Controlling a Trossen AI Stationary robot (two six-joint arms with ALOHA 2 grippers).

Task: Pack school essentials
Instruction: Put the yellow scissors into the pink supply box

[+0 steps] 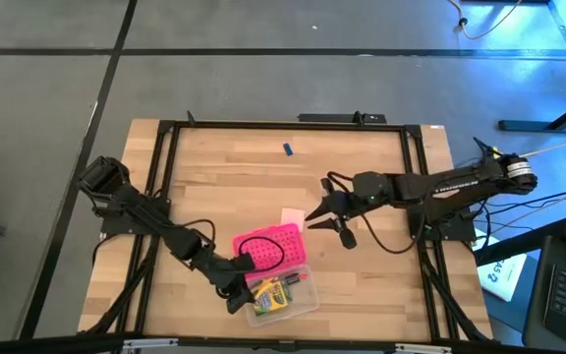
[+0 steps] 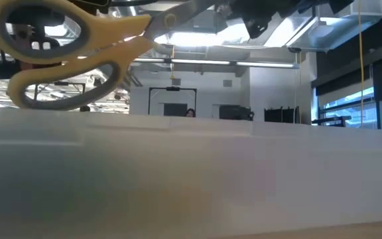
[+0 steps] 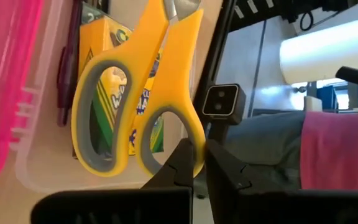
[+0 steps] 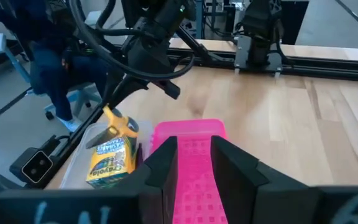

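The pink dotted box (image 1: pixel 271 246) lies open near the table's front, its clear half (image 1: pixel 301 295) toward the near edge. A yellow-green crayon box (image 1: pixel 271 295) (image 3: pixel 114 81) and a dark pen (image 3: pixel 67 68) lie in the clear half. Over it hang the yellow-handled scissors (image 3: pixel 135 93) (image 2: pixel 65 53), with my left gripper (image 1: pixel 236 292) (image 3: pixel 196 165) shut on them. My right gripper (image 1: pixel 330 221) (image 4: pixel 194 168) hovers open, with nothing between its fingers, above the table just right of the box. The pale pink pad (image 1: pixel 293 216) lies flat beside the pink lid. My left gripper pinches the outer rim of one handle loop (image 3: pixel 195 142) of the scissors between its two fingers. The fingers come slanting down from the table's left side. The scissors are lifted, handles above the clear half's wall, blades reaching away from the fingers over the crayon box.
A tiny blue piece (image 1: pixel 288 149) lies near the table's far edge. A black frame (image 1: pixel 165 177) runs round the tabletop. In the right wrist view, a seated person (image 4: pixel 42 74) shows beyond the table edge. Bare wood lies between the box and the far edge.
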